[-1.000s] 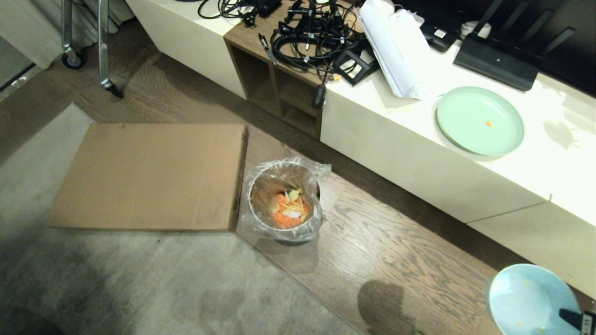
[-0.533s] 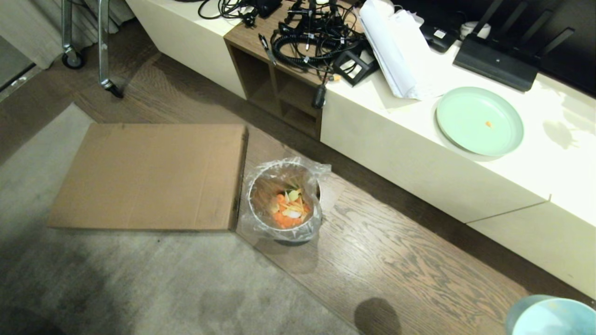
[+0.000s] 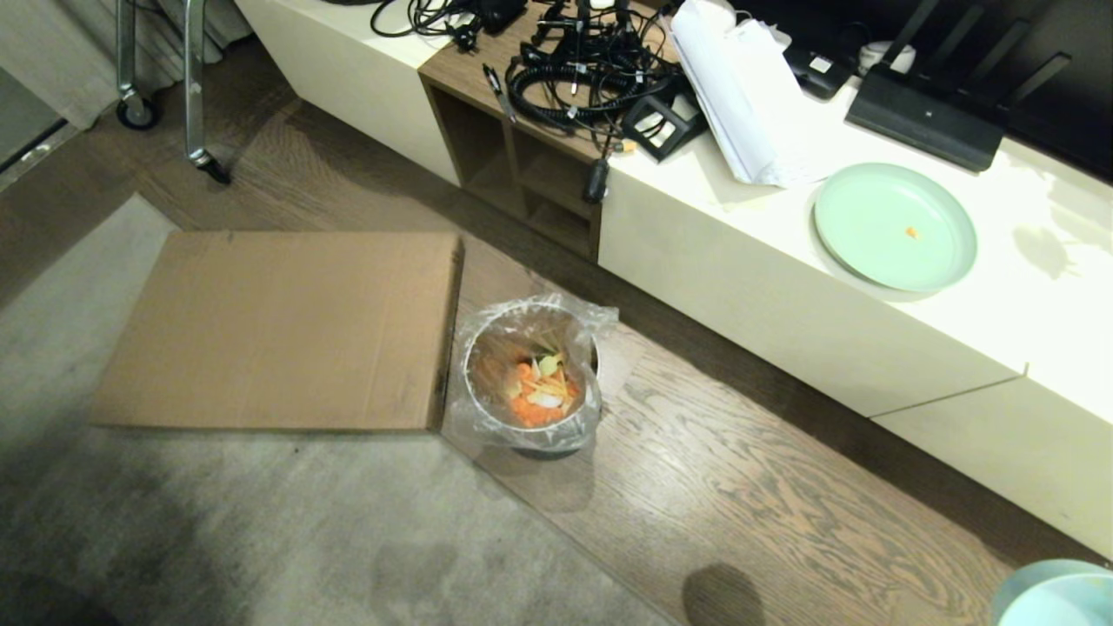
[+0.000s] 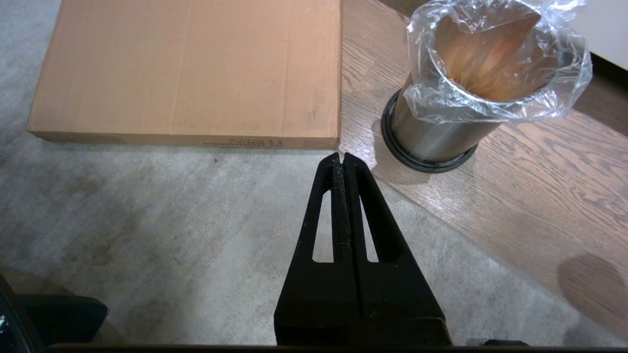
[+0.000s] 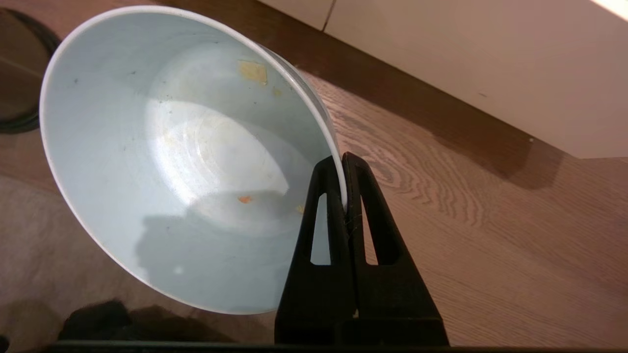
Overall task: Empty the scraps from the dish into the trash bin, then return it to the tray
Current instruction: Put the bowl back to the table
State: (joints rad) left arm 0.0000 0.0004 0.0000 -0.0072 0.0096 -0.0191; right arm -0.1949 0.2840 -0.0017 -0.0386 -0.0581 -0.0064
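A home living room: a long low cream cabinet [image 3: 783, 287] strewn with tangled black cables [image 3: 574, 61], oak-plank wooden floor [image 3: 739, 487], grey carpet [image 3: 217, 522].

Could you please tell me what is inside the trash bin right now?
The trash bin has a clear liner bag, and at the bottom lies a heap of orange, whitish and pale green scraps. Whatever is under that heap cannot be seen.

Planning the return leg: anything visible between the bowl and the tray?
No loose objects: the tray is in view on the cabinet top. The right tool is shut on the rim of the dish, over bare wooden floor beside the cabinet. Nothing blocks it nearby; the trash bin stands well clear.
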